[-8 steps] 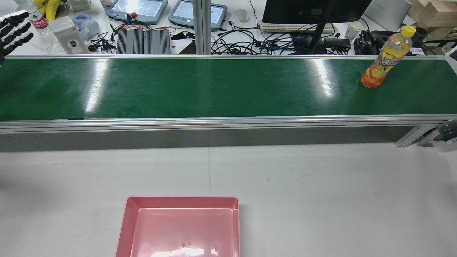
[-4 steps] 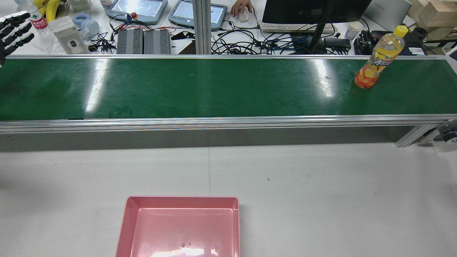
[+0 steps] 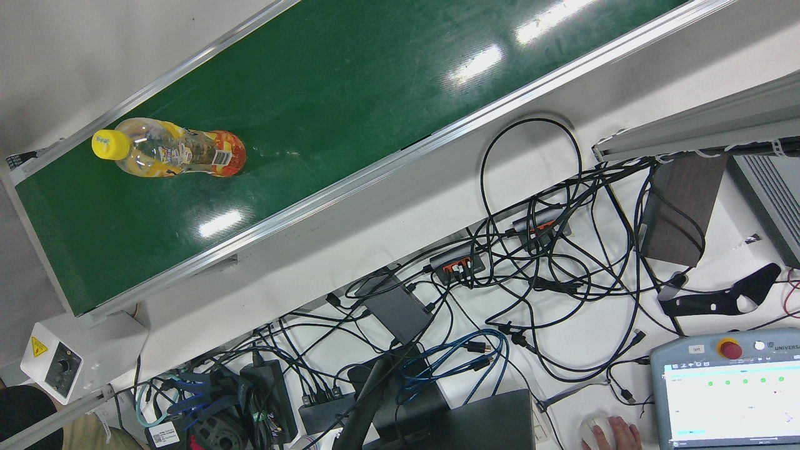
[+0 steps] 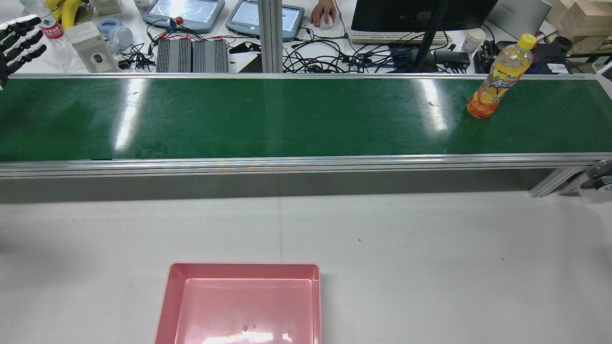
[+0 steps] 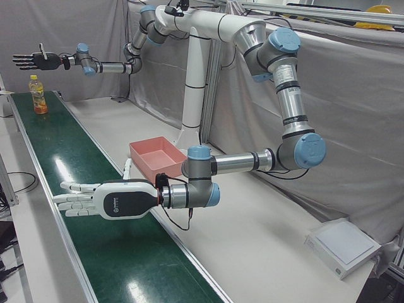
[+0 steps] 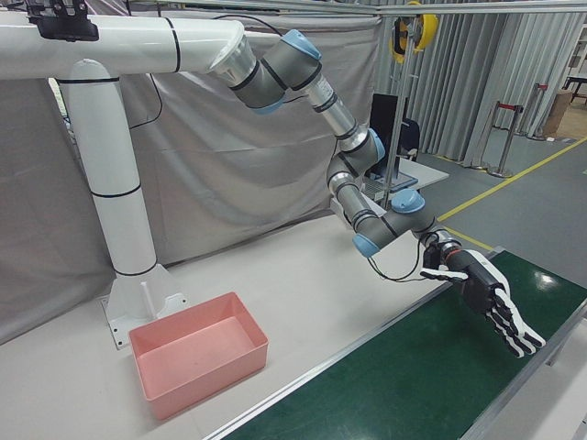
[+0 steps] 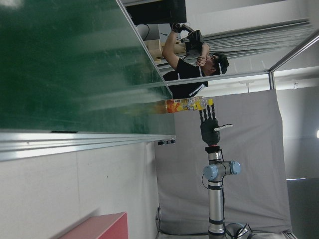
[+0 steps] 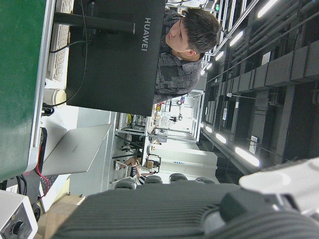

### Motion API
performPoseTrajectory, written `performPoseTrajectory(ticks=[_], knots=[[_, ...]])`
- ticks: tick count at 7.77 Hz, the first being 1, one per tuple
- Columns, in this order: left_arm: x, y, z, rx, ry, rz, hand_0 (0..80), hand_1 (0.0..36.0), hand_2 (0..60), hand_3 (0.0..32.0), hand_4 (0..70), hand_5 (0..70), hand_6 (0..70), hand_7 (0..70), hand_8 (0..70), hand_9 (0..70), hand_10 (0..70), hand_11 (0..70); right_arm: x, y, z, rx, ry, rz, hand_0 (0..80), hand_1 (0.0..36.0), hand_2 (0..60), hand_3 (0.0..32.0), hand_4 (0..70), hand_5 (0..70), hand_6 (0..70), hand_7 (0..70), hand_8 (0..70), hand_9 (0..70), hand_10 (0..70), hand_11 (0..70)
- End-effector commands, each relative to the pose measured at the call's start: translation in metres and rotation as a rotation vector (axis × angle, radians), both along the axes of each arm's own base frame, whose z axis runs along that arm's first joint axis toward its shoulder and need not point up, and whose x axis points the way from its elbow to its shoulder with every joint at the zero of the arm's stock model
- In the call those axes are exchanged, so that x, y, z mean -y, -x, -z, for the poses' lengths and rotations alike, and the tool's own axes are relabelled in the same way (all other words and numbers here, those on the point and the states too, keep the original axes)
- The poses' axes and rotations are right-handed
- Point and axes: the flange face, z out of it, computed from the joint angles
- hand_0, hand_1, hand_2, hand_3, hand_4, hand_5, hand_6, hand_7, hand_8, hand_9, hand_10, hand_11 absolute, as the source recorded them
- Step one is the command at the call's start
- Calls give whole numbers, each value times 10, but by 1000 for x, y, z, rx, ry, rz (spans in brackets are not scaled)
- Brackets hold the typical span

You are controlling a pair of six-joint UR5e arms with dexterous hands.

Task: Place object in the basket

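Note:
An orange-drink bottle [image 4: 497,81] with a yellow cap stands upright on the green conveyor belt [image 4: 287,119], near its right end in the rear view. It also shows in the front view [image 3: 175,153], the left-front view [image 5: 39,95] and the left hand view [image 7: 184,104]. The pink basket [image 4: 241,265] sits empty on the white table in front of the belt; it also shows in the left-front view [image 5: 144,144] and the right-front view [image 6: 197,353]. My left hand [image 5: 95,199] is open over the belt's left end, far from the bottle. It also shows in the rear view [image 4: 16,40] and the right-front view [image 6: 486,302]. My right hand [image 5: 38,61] is open, above and beyond the bottle.
Behind the belt is a desk with tangled cables [image 4: 334,57], a monitor [image 4: 420,14], teach pendants [image 4: 184,12] and a person's hand on a mouse [image 4: 325,12]. An aluminium rail [image 4: 287,165] edges the belt on the table side.
The bottle has moved left along the belt, still upright. A person's hand has come to the mouse on the desk. My left hand has barely moved.

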Motion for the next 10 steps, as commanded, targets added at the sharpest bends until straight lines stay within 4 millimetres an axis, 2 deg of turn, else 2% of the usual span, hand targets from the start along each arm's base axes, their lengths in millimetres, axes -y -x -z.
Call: performPoseTrajectory(ticks=[1, 10], knots=[[0, 0, 0, 1, -1, 1, 548, 25, 0, 10, 95, 134, 0, 0, 31, 31, 36, 65, 0, 0, 0, 0, 0, 0, 0, 0, 0, 0, 0, 0, 0, 0, 0, 0, 0, 0], [0, -2, 0, -1, -1, -4, 546, 22, 0, 8, 98, 137, 0, 0, 33, 32, 33, 60, 0, 0, 0, 0, 0, 0, 0, 0, 0, 0, 0, 0, 0, 0, 0, 0, 0, 0]])
